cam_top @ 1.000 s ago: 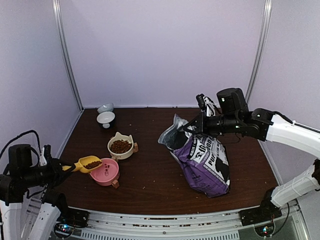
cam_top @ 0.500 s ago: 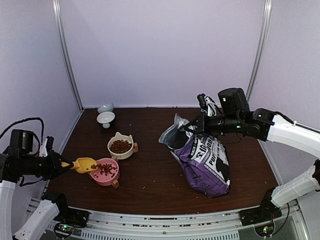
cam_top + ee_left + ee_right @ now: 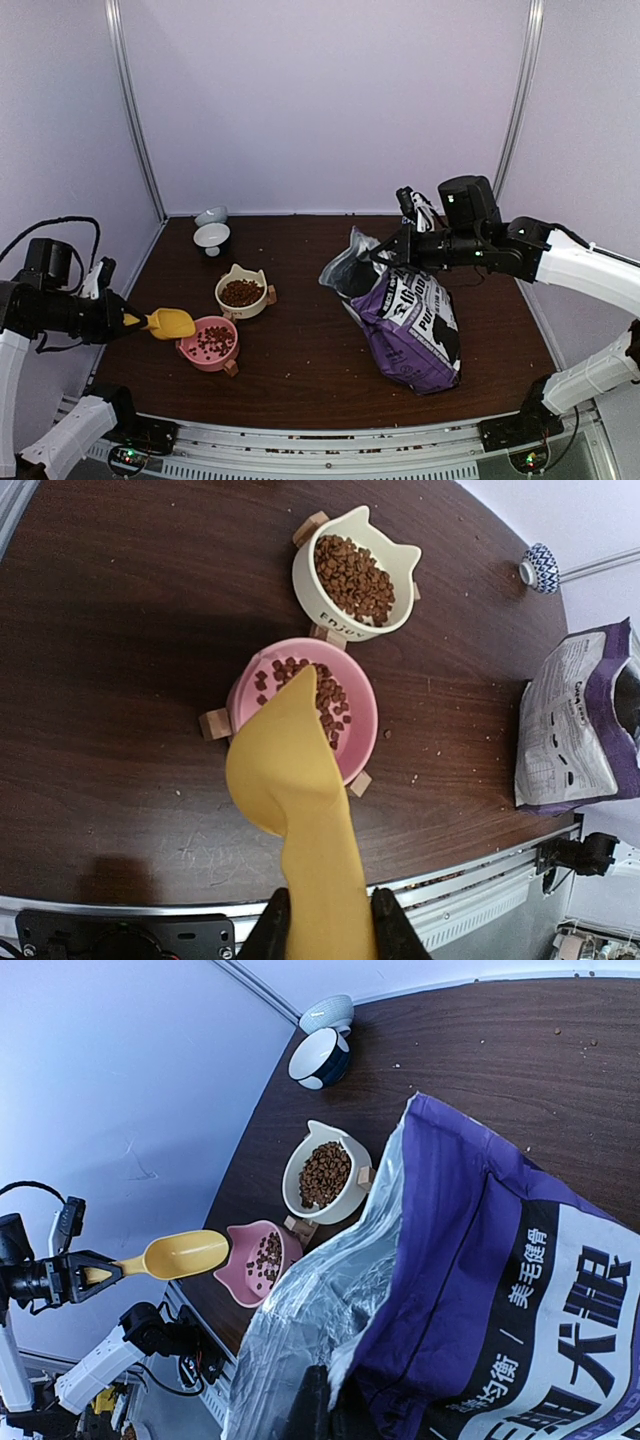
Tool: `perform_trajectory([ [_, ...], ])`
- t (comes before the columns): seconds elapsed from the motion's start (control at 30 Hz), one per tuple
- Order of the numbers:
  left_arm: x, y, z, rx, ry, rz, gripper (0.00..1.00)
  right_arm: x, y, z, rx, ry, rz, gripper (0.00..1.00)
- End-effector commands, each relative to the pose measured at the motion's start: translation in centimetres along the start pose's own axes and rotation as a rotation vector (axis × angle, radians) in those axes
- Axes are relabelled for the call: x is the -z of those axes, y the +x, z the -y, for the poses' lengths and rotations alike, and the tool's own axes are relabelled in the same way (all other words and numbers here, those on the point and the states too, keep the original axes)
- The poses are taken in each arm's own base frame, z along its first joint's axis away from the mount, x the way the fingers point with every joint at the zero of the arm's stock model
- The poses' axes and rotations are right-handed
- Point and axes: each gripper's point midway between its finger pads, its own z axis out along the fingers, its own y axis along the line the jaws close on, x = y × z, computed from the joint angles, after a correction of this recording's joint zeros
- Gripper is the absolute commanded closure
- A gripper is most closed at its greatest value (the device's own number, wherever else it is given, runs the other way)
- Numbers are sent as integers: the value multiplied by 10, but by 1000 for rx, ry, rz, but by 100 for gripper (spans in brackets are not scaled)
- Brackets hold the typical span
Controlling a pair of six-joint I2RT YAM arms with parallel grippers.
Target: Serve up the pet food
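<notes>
1. Right now the left gripper (image 3: 325, 932) is clamped on the handle of a yellow plastic scoop (image 3: 285, 770). The scoop's long axis runs from the gripper toward the round pink bowl (image 3: 228, 352), with its mouth just beside that bowl's rim.
2. Small reddish-brown pet food (image 3: 330, 695) lies in the pink bowl. More fills the cream cat-eared bowl (image 3: 222, 296) just behind it. None shows in the scoop.
3. Well apart to the right, the right gripper (image 3: 392, 252) pinches the open top edge of a purple-and-white printed bag (image 3: 410, 325).
4. A refill would likely mean swinging the scoop rightward to the bag's mouth. The left arm is the nearer one to the bowls.
</notes>
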Motion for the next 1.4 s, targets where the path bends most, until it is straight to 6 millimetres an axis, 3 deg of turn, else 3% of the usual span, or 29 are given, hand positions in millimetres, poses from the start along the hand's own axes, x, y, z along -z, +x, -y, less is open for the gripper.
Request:
perform_trajectory([
  [0.0, 6, -10, 2, -75, -21, 16, 100, 5, -7, 9, 4, 32, 31, 100],
  [0.13, 9, -21, 9, -125, -16, 28, 100, 3, -5, 6, 9, 17, 20, 100],
  [0.4, 2, -70, 72, -291, 133, 91, 100, 1, 3, -13, 72, -21, -18, 100],
  [0.5, -7, -81, 113, -397, 204, 65, 100, -4, 7, -21, 93, -30, -40, 100],
  [0.57, -6, -87, 151, -473, 290, 71, 100, -7, 13, -30, 104, -45, -59, 100],
  [0.7, -7, -75, 218, -574, 530, 43, 100, -17, 22, -48, 125, -69, -91, 100],
  [0.77, -6, -65, 237, -581, 651, 19, 100, -23, 27, -59, 128, -84, -107, 100],
  [0.87, -15, -52, 239, -591, 693, -15, 100, -30, 33, -72, 136, -93, -118, 100],
  [1.13, -52, -11, 210, -641, 572, -114, 100, -44, 40, -93, 136, -93, -137, 100],
  [1.37, -75, 0, 192, -658, 493, -113, 100, -47, 35, -106, 122, -105, -120, 100],
])
